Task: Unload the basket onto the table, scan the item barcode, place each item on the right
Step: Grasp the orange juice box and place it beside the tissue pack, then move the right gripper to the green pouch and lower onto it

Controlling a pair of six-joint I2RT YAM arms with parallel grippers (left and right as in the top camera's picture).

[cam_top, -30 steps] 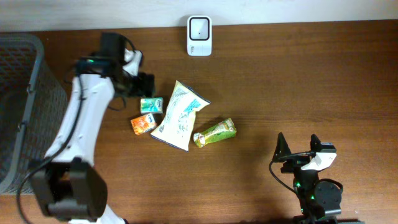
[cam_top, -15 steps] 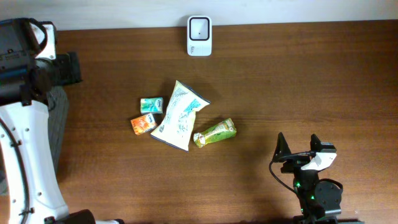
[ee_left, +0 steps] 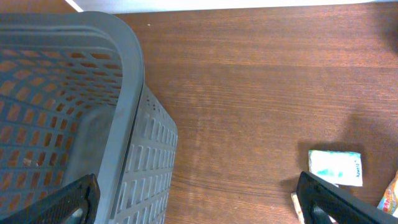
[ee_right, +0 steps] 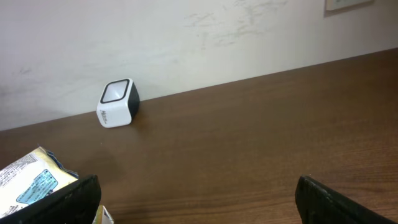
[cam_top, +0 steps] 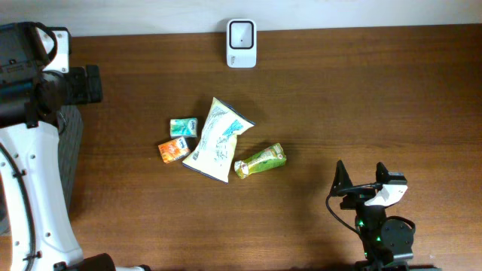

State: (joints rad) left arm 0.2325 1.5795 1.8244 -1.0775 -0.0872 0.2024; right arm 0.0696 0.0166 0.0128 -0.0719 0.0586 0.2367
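My left gripper (ee_left: 193, 200): jaws wide, empty, over the basket (ee_left: 127, 81) edge.
Item: teal pack (cam_top: 183, 126), on the table (cam_top: 361, 90) just left of the snack bag (cam_top: 216, 140); small, flat, printed.
Handling: probably light, crinkly, slippery; I'd pinch its long edges.
My right gripper (ee_right: 198, 202): spread, empty, facing the scanner (cam_top: 242, 33).

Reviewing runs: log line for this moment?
left gripper open over basket rim | right gripper open | nothing at scanner | white bag, green pouch on table
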